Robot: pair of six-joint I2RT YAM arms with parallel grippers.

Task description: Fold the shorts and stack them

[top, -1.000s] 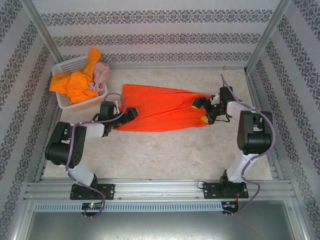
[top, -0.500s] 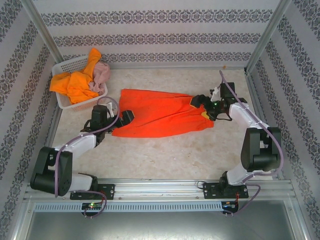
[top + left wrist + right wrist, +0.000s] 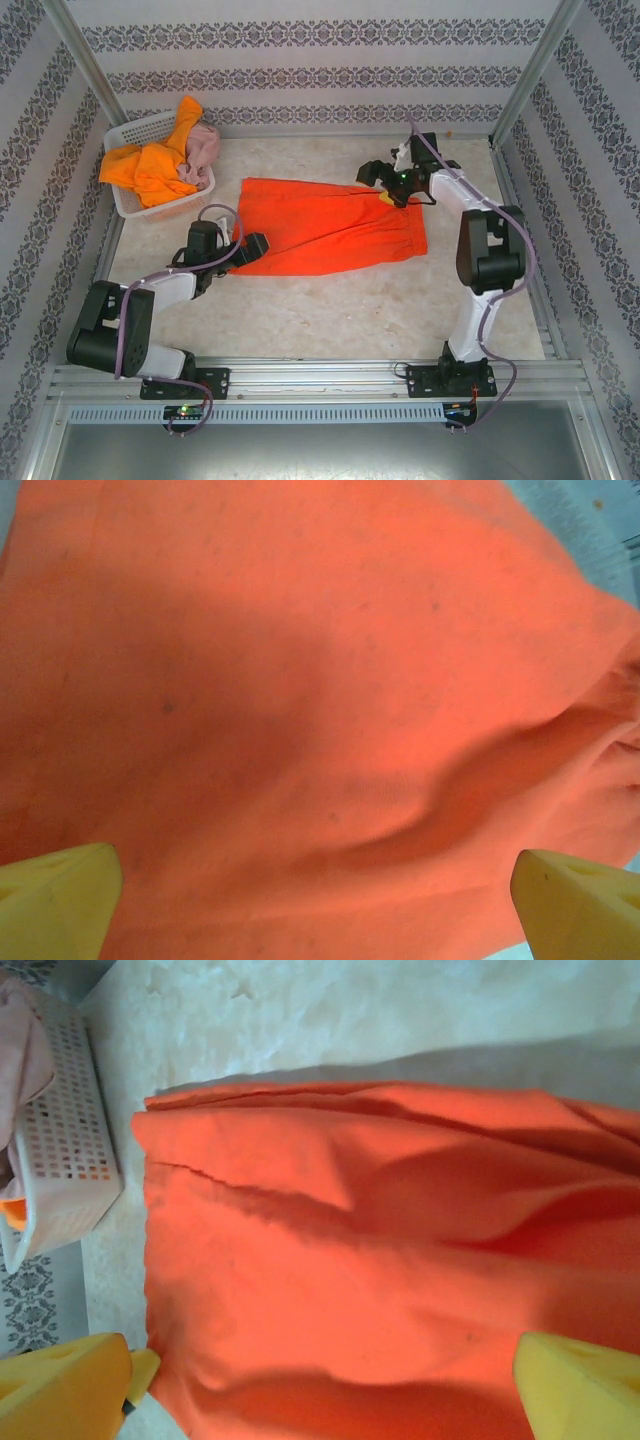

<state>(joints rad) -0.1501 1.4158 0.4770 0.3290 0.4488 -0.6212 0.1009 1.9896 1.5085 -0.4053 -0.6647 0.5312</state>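
While both pairs of jaws stand wide apart, the red-orange shorts (image 3: 330, 225) lie spread flat on the table (image 3: 330, 315).
The left gripper (image 3: 250, 244) sits at the cloth's near-left edge, the right gripper (image 3: 383, 186) at its far-right corner; bright orange shorts (image 3: 150, 170) and dusty pink shorts (image 3: 205, 148) sit heaped in the white mesh basket (image 3: 125, 133) at the far left.

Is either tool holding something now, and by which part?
Nothing is held: the left tool and the right tool both stand open over the red-orange shorts.
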